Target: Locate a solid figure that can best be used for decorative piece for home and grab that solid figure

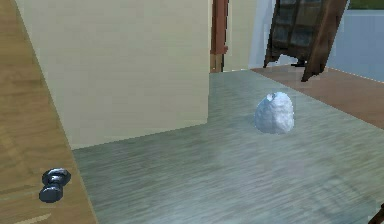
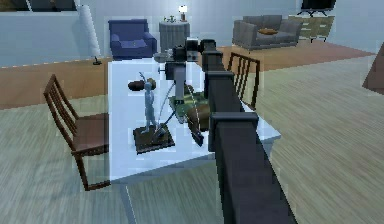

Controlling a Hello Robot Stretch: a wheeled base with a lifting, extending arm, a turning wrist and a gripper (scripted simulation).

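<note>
Seemingly stretched over the white bench (image 2: 120,120) to reach the upright statuette (image 2: 151,108) on its dark base; could not tell of anything grasped by the pincer (image 2: 172,78).

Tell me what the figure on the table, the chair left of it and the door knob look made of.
Figure: pale grey with a dull, even tone on a dark base, so stone or cast metal, hard to say which. Chair: brown slatted frame, likely wood. Door knob: polished metal, judging by its bright glints.
</note>
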